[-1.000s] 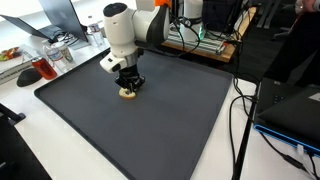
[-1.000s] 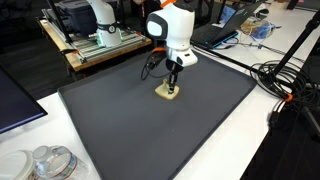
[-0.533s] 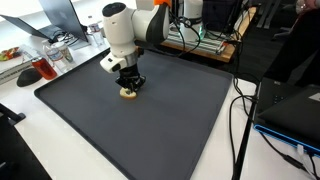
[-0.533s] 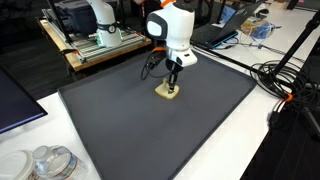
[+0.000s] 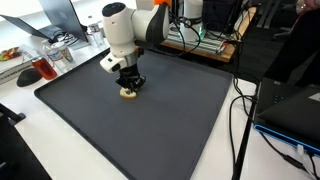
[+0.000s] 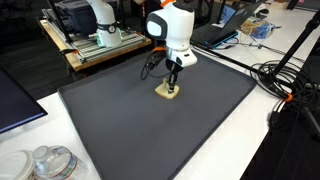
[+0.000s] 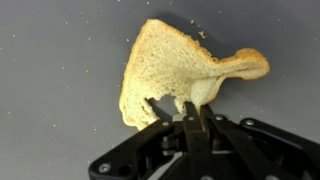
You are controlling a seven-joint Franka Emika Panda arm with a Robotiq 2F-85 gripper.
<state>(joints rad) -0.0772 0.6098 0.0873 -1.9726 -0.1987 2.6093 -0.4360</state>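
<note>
Grey mat (image 5: 160,130) on the worktop (image 5: 30,150) is carrying a torn piece of bread (image 5: 127,94), which is lying flat toward 11 o'clock of the mat's middle in an exterior view. Coming in from 6 o'clock in the wrist view, the claw (image 7: 190,108) is clenching the bread's near edge. The grasp is looking made; no lift is showing yet, with the bread resting on the mat in both exterior views.

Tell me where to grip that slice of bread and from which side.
Pinch the slice of bread at its ragged, torn edge, coming down from above: it lies flat on the mat, thin enough for nearly closed jaws. The gripper is shut on that edge.
</note>
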